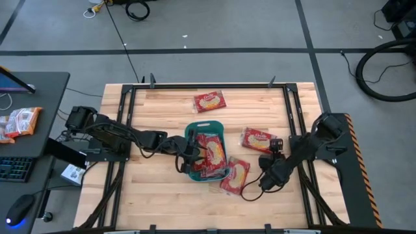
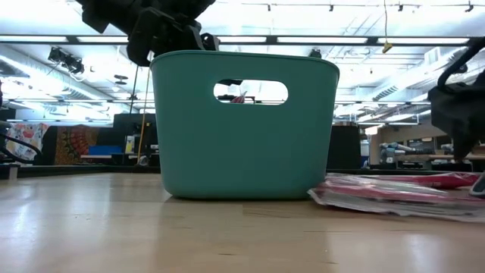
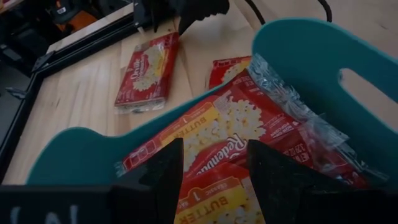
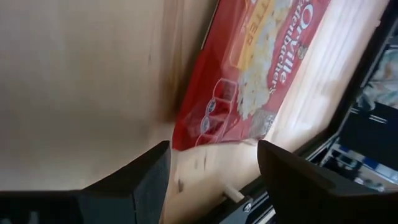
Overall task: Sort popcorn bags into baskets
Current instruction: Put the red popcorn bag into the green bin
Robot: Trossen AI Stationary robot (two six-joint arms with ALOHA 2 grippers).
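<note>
A teal bin [image 1: 192, 174] [image 2: 244, 129] stands mid-table and holds several red popcorn bags [image 1: 211, 153] [image 3: 249, 134]. My left gripper [image 1: 192, 156] [image 3: 214, 180] hovers open over the bin's left rim, a finger on either side of the top bag; whether it touches, I cannot tell. Three more bags lie flat on the table: one far [image 1: 209, 101], one right of the bin [image 1: 258, 138] [image 3: 146, 68], one at its near right corner [image 1: 235, 175] [image 2: 402, 193] [image 4: 249, 68]. My right gripper [image 1: 262, 181] [image 4: 214, 180] is open, low over the table at the right end of the bag right of the bin.
A black metal frame [image 1: 289, 117] runs around the wooden table top. The near left part of the top is bare wood [image 1: 149, 195]. A side desk at the left carries a keyboard, a mouse and more packets [image 1: 19, 122]. Cables lie on the floor beyond the far edge.
</note>
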